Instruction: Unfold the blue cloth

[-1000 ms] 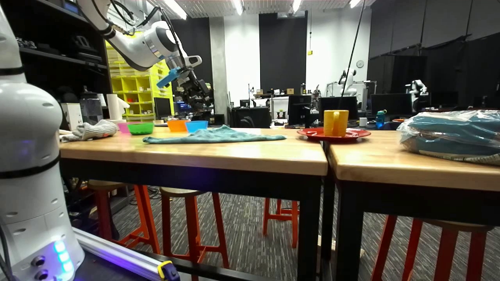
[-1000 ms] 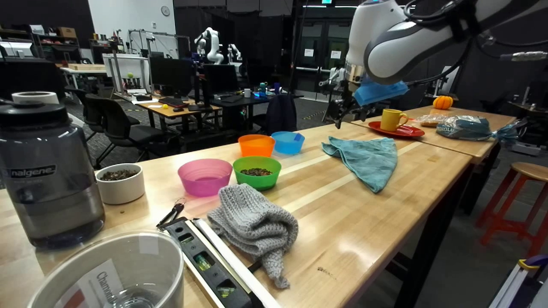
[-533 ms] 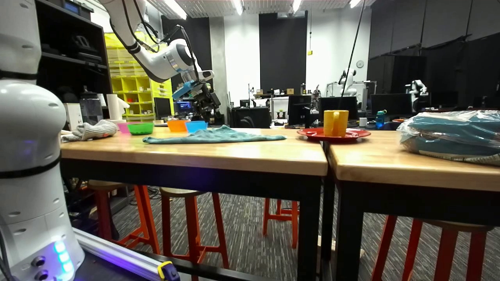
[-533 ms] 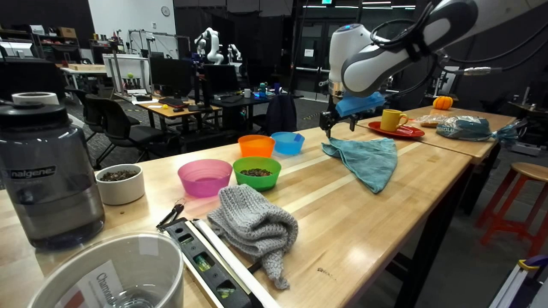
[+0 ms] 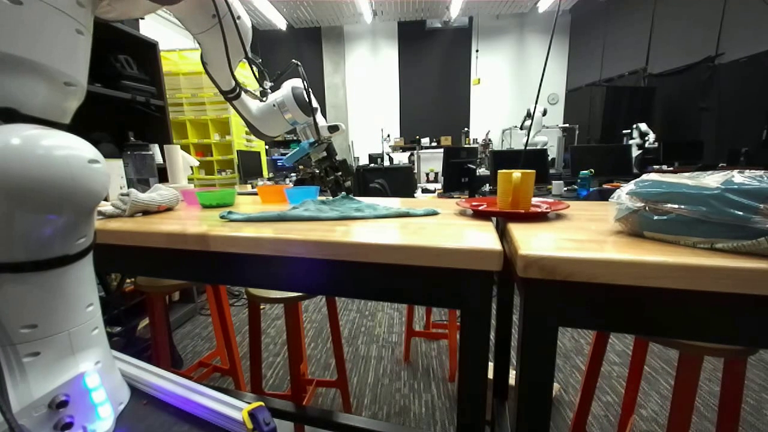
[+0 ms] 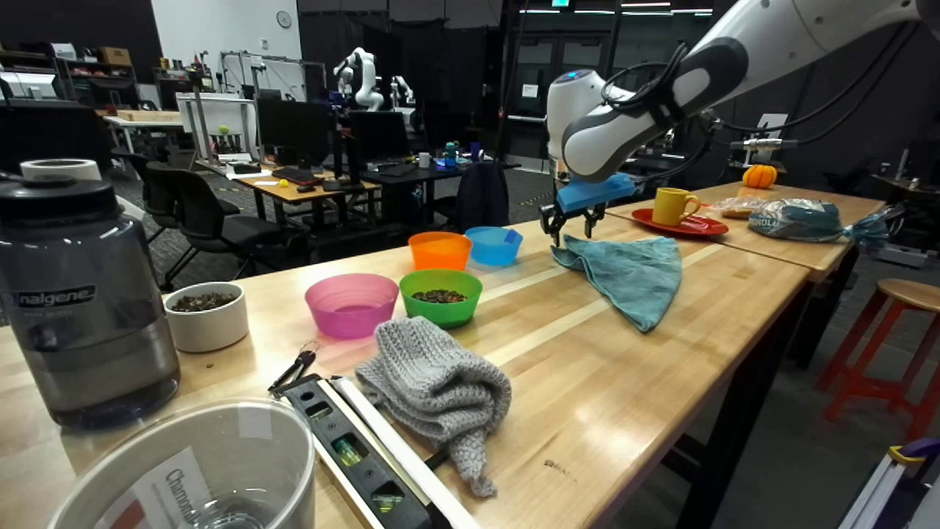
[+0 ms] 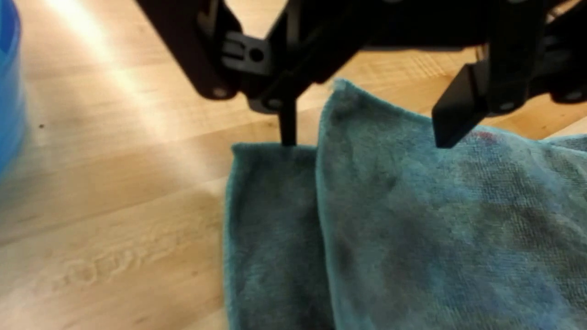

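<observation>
Pincer (image 7: 368, 143) spread wide, holding nothing, right over the end of the blue cloth (image 6: 635, 278)
Seems to straddle the upper flap's corner, I'd guess to peel it back. Blue bowl (image 6: 493, 248) is near it on the tabletop (image 6: 587, 382), bumpable; beyond the cloth, a red plate (image 6: 698, 229) with yellow mug (image 6: 670, 208) might crowd the spread.

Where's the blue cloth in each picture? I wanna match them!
In an exterior view: blue cloth just left of middle.
In an exterior view: blue cloth right of middle.
Wrist view: blue cloth across the lower right.
Shared landmark: the blue bowl, in both exterior views and cut off at the wrist view's left edge.
</observation>
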